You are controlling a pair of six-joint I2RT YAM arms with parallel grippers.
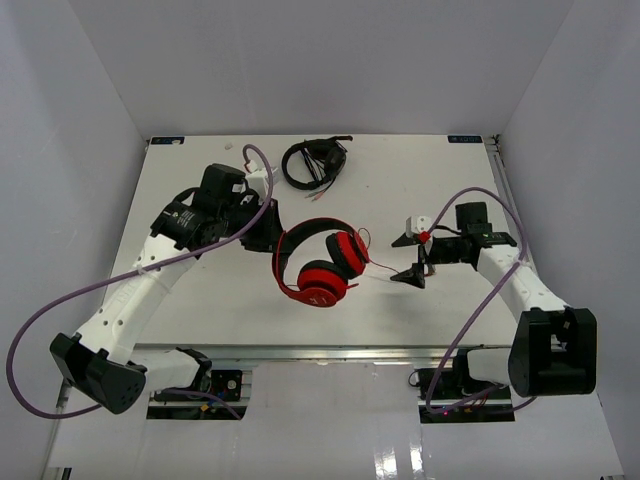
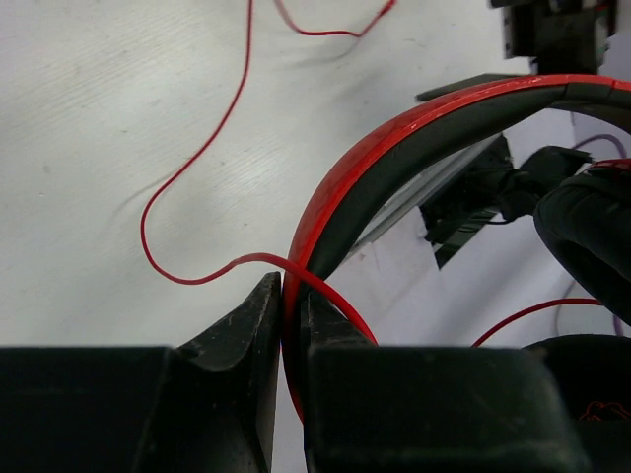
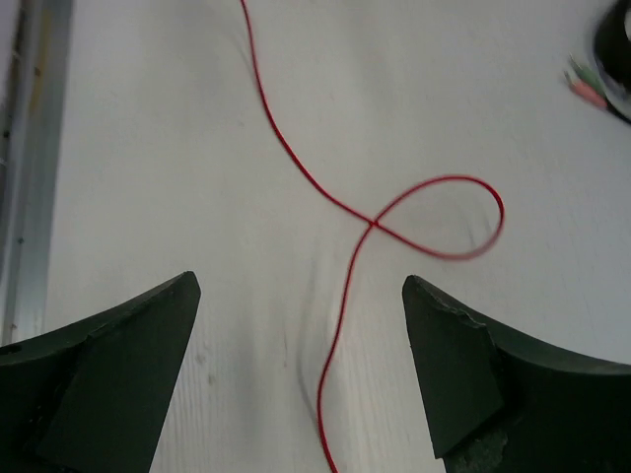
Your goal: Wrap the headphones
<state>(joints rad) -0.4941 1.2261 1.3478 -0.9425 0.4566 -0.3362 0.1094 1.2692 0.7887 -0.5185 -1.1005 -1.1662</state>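
The red headphones [image 1: 322, 262] hang above the table's middle, ear cups to the right, headband arching left. My left gripper [image 1: 268, 232] is shut on the red headband [image 2: 394, 148], which rises between its jaws in the left wrist view. The thin red cable [image 2: 192, 172] curls over the tabletop and crosses in front of the left jaws. My right gripper [image 1: 413, 258] stands open just right of the ear cups. In the right wrist view the cable [image 3: 340, 296] runs loose between the spread fingertips and makes a small loop [image 3: 444, 217] beyond them.
Black headphones [image 1: 314, 162] with a black cable lie at the back of the white table [image 1: 200, 300]. A metal rail [image 3: 30, 148] borders the table at the left of the right wrist view. White walls enclose three sides.
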